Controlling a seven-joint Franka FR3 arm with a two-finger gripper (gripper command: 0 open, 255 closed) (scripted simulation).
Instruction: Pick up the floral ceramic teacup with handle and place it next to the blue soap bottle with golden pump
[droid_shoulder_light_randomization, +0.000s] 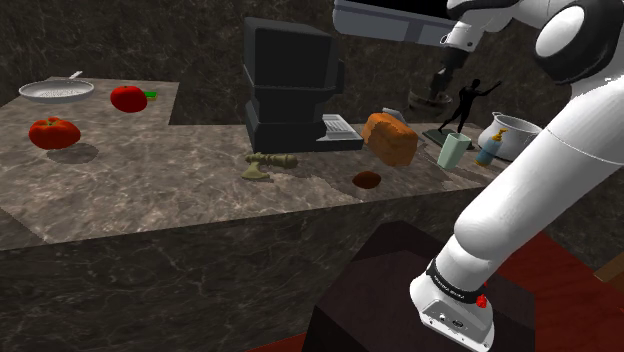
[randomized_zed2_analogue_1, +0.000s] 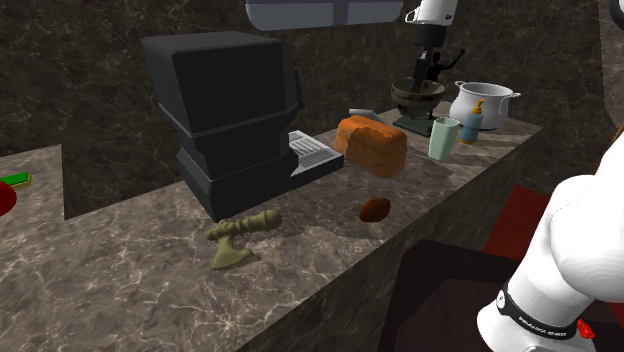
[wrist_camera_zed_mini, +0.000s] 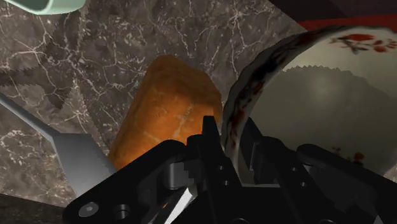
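Teacup (wrist_camera_zed_mini: 318, 89), pale with red floral sprigs and a dark scalloped rim, hangs in the black gripper (wrist_camera_zed_mini: 232, 137), whose jaws are closed narrowly on the cup's wall, one inside the rim and one outside. In the shoulder view the cup (droid_shoulder_light_randomization: 429, 98) is held up off the marble counter (droid_shoulder_light_randomization: 150, 170) near its back edge, toward the far right corner, just in front of a black figurine (droid_shoulder_light_randomization: 468, 100). The blue soap bottle (droid_shoulder_light_randomization: 488, 150) with its golden pump stands closer to that corner, touching or just in front of a white pot (droid_shoulder_light_randomization: 515, 135), with a pale green tumbler (droid_shoulder_light_randomization: 450, 150) just beside it. A loaf of bread (droid_shoulder_light_randomization: 390, 137) lies between the tumbler and a dark coffee machine (droid_shoulder_light_randomization: 290, 85) at the counter's back edge. A small brown lump (droid_shoulder_light_randomization: 367, 180) sits near the front edge.
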